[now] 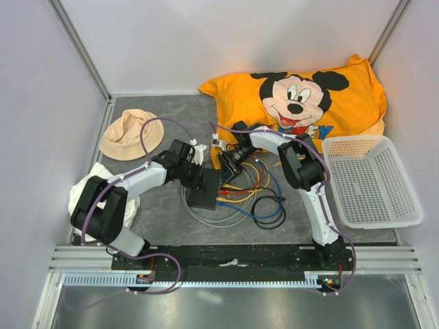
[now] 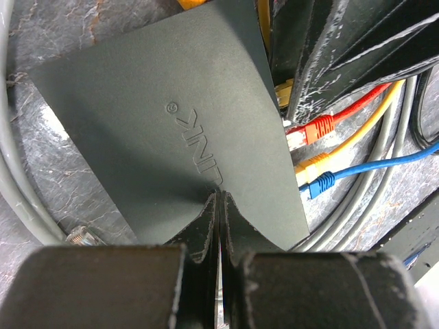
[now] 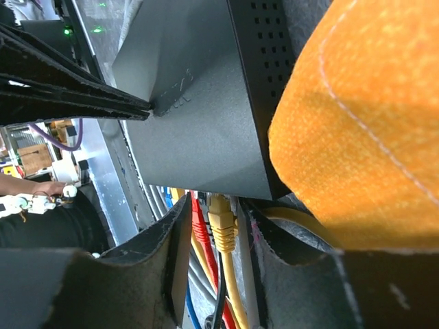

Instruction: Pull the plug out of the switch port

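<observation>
The switch (image 1: 204,192) is a flat dark grey box; its top fills much of the left wrist view (image 2: 164,123) and the upper middle of the right wrist view (image 3: 199,116). Red (image 2: 317,127), yellow (image 2: 312,164) and blue (image 2: 317,184) plugs sit in its port side. My left gripper (image 2: 218,195) is shut, its tips resting on the switch's top. My right gripper (image 3: 218,205) straddles another yellow plug (image 3: 223,223) seated in a port, with the red plug (image 3: 199,223) against the left finger. Narrow gaps show beside the yellow plug. In the top view the right gripper (image 1: 225,163) sits at the switch's far end.
An orange Mickey pillow (image 1: 302,96) lies at the back right and crowds the right wrist view (image 3: 357,123). A white mesh basket (image 1: 370,179) stands right. A beige hat (image 1: 130,133) and a white cloth (image 1: 89,188) lie left. Coiled grey (image 1: 206,216) cable rings the switch; a black coil lies to its right.
</observation>
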### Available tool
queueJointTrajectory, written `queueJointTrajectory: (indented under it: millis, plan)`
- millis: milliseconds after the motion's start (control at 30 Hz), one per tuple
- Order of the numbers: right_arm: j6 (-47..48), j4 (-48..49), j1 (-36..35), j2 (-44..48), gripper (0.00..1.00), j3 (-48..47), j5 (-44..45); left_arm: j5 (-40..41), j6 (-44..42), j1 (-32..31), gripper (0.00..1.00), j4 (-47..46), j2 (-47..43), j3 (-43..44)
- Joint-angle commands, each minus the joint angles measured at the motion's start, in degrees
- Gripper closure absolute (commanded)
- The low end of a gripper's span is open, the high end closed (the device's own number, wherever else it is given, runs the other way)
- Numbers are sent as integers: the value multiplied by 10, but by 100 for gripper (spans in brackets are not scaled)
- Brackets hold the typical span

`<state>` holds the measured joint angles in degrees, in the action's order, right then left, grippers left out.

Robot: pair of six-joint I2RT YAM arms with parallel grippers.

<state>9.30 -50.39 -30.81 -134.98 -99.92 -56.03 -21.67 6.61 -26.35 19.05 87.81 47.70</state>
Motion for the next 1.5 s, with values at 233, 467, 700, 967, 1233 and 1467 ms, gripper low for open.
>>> queueJointTrajectory:
  millis: [233, 467, 700, 967, 1233, 1467]
  plan:
    - [13, -17, -7, -20, 64, -10, 51, -8, 9, 4, 98, -10, 16, 2]
    - [2, -17, -4, -34, 65, -15, 50, -9, 9, 5, 98, -12, 11, -1]
    - [-16, -10, 10, -44, 66, -11, 47, -10, 9, 4, 98, -13, 10, -2]
    - [-58, 32, 20, -34, 87, 10, 86, -14, 6, 5, 98, -12, 18, 2]
    - [-71, 36, 21, -32, 94, 12, 116, -16, 6, 5, 98, -11, 18, 3]
    - [-45, 15, 21, -21, 97, 25, 154, -19, 5, 5, 98, -11, 20, 3]
